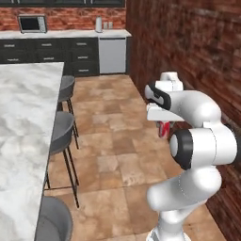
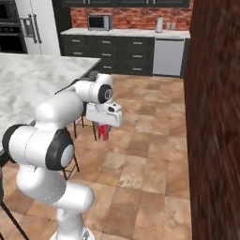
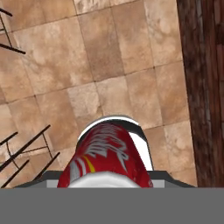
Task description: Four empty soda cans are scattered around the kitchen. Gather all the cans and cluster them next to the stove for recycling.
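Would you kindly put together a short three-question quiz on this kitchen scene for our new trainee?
1. True or false: the gripper holds a red soda can above the tiled floor.
2. Multiple choice: what stands on the far counter, at its left end? A) a microwave B) a kettle C) a toaster
3. Fill in: the dark stools stand along the edge of the ______ island top.

Key
1. True. The can hangs under the hand, clear of the floor.
2. A, the microwave.
3. Marble.
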Robot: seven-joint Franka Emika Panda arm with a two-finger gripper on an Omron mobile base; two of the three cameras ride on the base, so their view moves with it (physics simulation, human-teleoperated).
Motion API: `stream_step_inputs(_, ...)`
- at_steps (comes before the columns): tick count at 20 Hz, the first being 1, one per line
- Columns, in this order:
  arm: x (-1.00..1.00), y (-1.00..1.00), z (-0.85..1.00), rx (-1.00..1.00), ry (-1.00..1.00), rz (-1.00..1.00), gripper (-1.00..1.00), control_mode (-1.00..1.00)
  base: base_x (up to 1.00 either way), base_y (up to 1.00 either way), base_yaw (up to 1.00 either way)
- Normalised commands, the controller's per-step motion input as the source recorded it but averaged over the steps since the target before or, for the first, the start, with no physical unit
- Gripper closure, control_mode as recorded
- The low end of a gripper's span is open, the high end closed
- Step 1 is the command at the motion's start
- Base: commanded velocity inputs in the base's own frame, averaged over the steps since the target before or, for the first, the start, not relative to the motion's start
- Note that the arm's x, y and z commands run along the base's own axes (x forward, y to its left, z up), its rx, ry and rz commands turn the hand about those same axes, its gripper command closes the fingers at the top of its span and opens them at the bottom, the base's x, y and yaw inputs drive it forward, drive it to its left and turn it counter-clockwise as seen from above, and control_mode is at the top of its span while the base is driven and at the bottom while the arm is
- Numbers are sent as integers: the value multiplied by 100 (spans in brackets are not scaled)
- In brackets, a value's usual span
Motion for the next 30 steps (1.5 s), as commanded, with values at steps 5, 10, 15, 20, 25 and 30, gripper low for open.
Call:
stream_step_inputs(5, 0, 0, 0, 0, 0, 0, 100, 100, 100, 0, -10)
stream_step_inputs(10, 0, 0, 0, 0, 0, 0, 100, 100, 100, 0, -6)
stream_step_inputs(15, 0, 0, 0, 0, 0, 0, 100, 100, 100, 7, -3)
stream_step_inputs(20, 0, 0, 0, 0, 0, 0, 100, 100, 100, 6, 0)
stream_step_inputs(25, 0, 0, 0, 0, 0, 0, 100, 100, 100, 6, 0)
stream_step_inputs(30, 0, 0, 0, 0, 0, 0, 100, 100, 100, 7, 0)
